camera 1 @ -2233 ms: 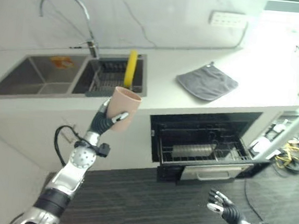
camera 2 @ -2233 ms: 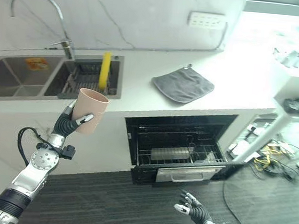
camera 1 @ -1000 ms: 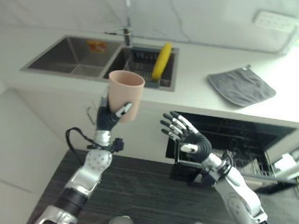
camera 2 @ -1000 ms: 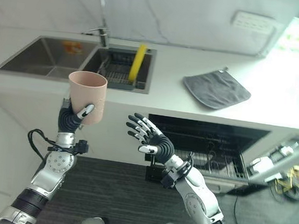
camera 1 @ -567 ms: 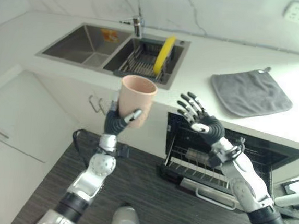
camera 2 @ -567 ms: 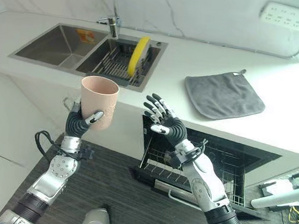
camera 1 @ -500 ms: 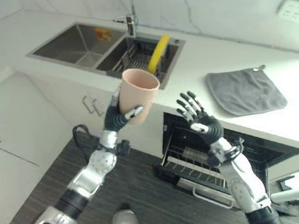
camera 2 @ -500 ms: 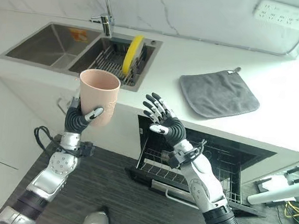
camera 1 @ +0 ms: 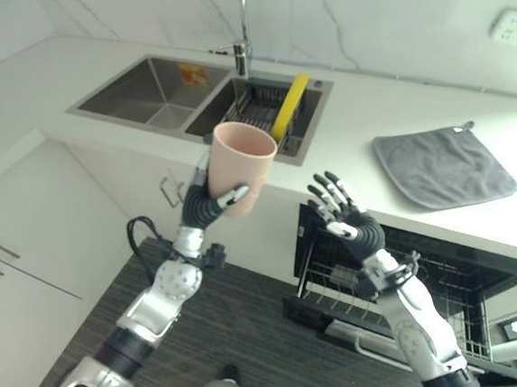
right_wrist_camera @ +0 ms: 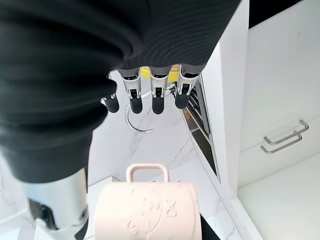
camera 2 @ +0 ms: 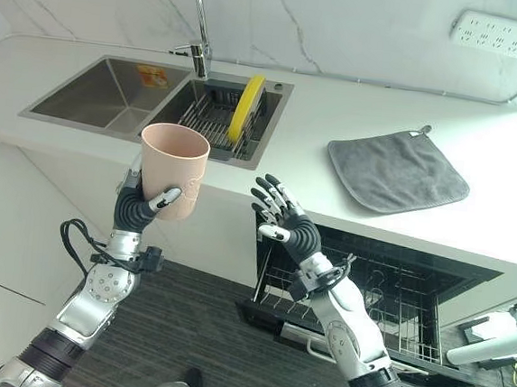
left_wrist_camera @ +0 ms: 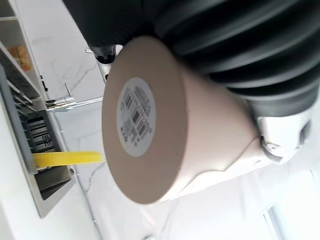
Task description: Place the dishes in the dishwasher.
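Fingers (camera 1: pixel 233 196) of my left hand (camera 1: pixel 201 208) are curled round the lower body of the pink cup (camera 1: pixel 240 167), thumb on one side and the rest wrapped behind, so the cup is gripped, not resting. It stands upright, mouth up; its long axis runs vertically. In the left wrist view its labelled base (left_wrist_camera: pixel 136 116) faces the camera, so the grip sits low on the wall and the rim stays free.

My right hand (camera 2: pixel 293 230) is raised beside the cup, palm toward it, fingers (camera 2: pixel 266 192) straight and spread, holding nothing. It is near the cup but apart from it: a clear gap shows between fingertips and cup wall. In the right wrist view the cup's handle (right_wrist_camera: pixel 147 173) shows on the side toward this hand.

Governing relation: the cup lies to the left of my right fingers, at roughly their height, held up in front of the bench (camera 1: pixel 355 129) edge. The dishwasher (camera 2: pixel 385 300) stands open below and to my right, its wire rack (camera 2: pixel 357 313) pulled partly out. The right hand is the nearer one to the rack. I judge the next move is either a handover to the right hand or a carry down and to the right by the left.

On the bench, a double sink (camera 1: pixel 203 103) with a tap (camera 1: pixel 242 15) holds a drainer with a yellow plate (camera 1: pixel 289 106) set on edge. A grey cloth (camera 1: pixel 444 164) lies further right.
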Available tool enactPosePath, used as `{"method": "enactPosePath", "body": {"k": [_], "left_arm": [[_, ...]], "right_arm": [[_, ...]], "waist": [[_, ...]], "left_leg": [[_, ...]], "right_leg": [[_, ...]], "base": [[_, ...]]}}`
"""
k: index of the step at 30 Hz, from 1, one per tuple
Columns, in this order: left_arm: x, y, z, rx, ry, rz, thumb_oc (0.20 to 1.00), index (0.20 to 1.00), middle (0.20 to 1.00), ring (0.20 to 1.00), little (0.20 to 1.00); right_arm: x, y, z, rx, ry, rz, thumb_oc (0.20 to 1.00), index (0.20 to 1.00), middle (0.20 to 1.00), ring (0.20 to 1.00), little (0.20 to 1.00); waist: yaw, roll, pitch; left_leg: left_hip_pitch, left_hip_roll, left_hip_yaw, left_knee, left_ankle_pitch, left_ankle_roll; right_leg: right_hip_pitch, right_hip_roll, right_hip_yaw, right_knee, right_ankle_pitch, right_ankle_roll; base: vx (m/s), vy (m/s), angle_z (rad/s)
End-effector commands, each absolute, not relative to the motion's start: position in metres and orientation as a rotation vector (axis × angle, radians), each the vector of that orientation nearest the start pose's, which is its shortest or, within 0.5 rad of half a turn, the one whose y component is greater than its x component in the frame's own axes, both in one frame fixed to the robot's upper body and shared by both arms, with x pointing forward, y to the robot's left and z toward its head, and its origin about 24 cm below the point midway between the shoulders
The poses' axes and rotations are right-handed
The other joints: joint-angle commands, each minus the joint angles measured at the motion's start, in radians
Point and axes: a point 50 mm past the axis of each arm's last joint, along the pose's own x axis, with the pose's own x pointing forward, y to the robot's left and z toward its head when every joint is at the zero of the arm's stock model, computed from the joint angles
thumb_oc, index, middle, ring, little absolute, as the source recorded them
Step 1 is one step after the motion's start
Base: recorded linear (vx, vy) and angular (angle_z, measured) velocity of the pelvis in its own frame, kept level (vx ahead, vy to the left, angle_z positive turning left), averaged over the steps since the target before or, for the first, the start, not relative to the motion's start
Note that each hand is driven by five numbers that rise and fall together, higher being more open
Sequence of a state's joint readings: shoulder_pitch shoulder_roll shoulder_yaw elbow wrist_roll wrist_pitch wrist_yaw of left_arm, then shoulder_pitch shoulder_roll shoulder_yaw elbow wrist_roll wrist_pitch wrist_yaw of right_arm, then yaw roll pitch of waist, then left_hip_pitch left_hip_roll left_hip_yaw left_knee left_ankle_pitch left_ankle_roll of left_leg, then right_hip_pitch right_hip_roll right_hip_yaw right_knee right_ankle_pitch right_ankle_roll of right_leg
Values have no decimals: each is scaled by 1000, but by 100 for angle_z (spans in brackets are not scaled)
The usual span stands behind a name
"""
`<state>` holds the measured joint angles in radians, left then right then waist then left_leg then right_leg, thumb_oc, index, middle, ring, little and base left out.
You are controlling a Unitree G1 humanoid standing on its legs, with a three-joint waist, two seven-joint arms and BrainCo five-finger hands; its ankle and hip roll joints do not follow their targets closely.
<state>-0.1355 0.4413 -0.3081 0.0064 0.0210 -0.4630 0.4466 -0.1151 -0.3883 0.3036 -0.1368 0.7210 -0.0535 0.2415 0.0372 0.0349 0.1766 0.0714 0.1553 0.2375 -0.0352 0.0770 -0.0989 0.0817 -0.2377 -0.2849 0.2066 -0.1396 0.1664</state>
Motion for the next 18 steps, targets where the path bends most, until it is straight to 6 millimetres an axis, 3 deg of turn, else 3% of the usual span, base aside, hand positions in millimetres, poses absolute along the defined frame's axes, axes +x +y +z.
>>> {"method": "enactPosePath", "body": {"k": [1,11,18], "left_arm": [[257,158,136,340,-758,9,200,200,200,200,200],[260,161,131,564,-798,178,200,200,200,200,200],[262,157,127,602,-826,265,200,200,200,200,200]], "right_arm": [[256,-121,121,366,-289,620,1000,1000,1000,1000,1000],[257,-115,127,383,-292,624,1000,1000,1000,1000,1000],[258,-103,135,390,-309,634,1000,1000,1000,1000,1000]], "waist": [[11,-33,-38],[21,-38,-50],[32,-44,-53]], "left_leg": [[54,65,18,44,-105,-6],[68,53,6,49,-123,-2],[68,40,-15,58,-137,0]], "right_leg": [[-1,-55,-4,-113,102,33],[24,-53,5,-128,98,32],[36,-51,16,-134,93,31]], "base": [[0,0,0],[2,-1,-1],[0,0,0]]}}
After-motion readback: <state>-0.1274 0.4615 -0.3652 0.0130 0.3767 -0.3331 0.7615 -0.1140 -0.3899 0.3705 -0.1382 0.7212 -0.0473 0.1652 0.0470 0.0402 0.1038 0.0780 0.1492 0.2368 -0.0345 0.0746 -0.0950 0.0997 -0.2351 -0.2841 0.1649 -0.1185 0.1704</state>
